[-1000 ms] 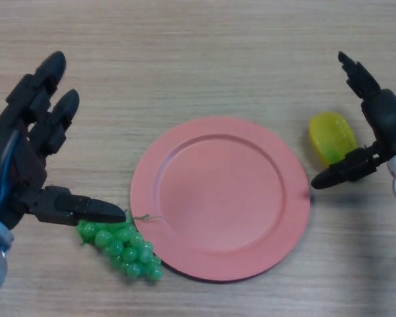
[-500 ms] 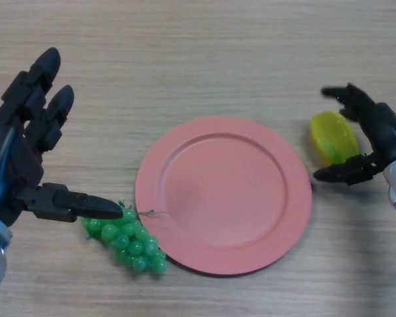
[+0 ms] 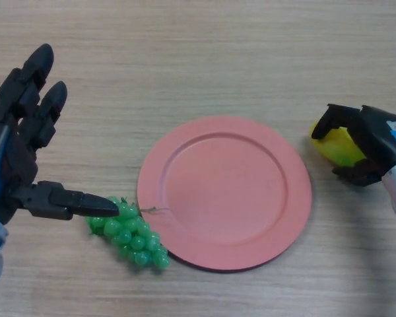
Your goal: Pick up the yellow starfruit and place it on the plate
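— One step of the job looks under way, none finished: the right hand (image 3: 373, 142) has its fingers and thumb curled round the yellow starfruit (image 3: 336, 144), which shows against the table (image 3: 198, 59) just off the right rim of the plate (image 3: 224, 191).

— Is the fruit off the wood?

— I cannot tell. The hand covers most of it; only the left part shows, yellow with a green tinge, and it sits apart from the rim.

— So what is left?

— By my judgement, nearly everything that counts: the lift or the rest of it, the carry to the left over the rim, and the release. The plate holds nothing at all.

— And the other side?

— The left hand (image 3: 16, 158) hangs at the left edge with fingers straight and spread, holding nothing. Its thumb tip points at the green grapes (image 3: 129, 231), which lie against the plate's lower left rim, with a stem resting over the edge.
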